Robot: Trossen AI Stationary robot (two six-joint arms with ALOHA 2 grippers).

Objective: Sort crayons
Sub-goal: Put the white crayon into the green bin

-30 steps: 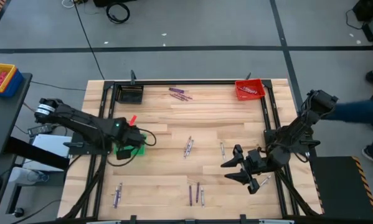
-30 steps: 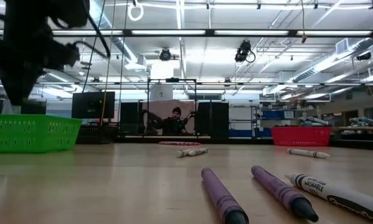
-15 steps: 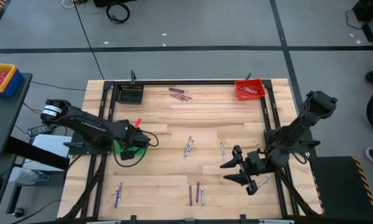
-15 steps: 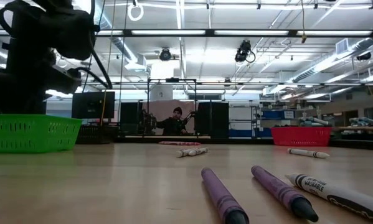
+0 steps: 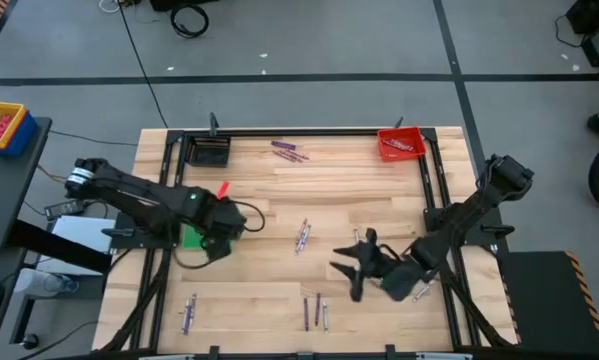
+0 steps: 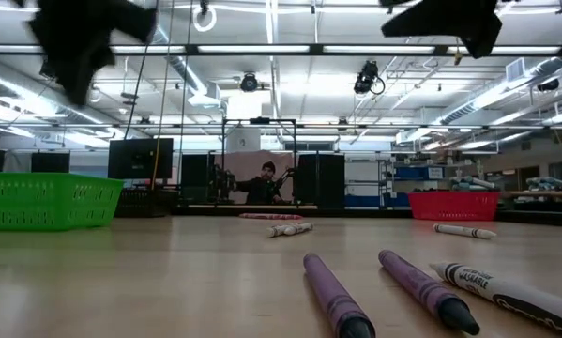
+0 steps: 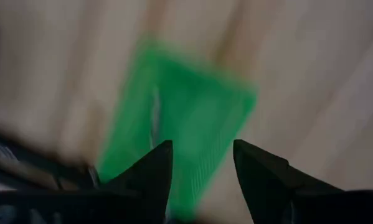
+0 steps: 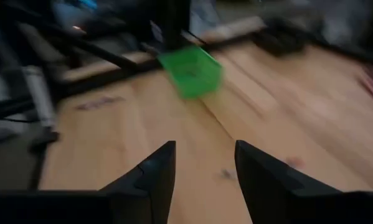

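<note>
Two grippers – both with fingers apart, empty | left gripper (image 5: 227, 222) over green bin (image 5: 192, 238) | right gripper (image 5: 357, 265) above table (image 5: 259, 290) – near loose crayons (image 5: 314, 311)

Left arm (image 5: 159, 205) hides most of green bin (image 5: 191, 237).

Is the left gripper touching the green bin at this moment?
Apart. In the left wrist view the left gripper has open, empty fingers with the green bin lying beyond them, and the low view shows it raised above the bin's rim.
</note>
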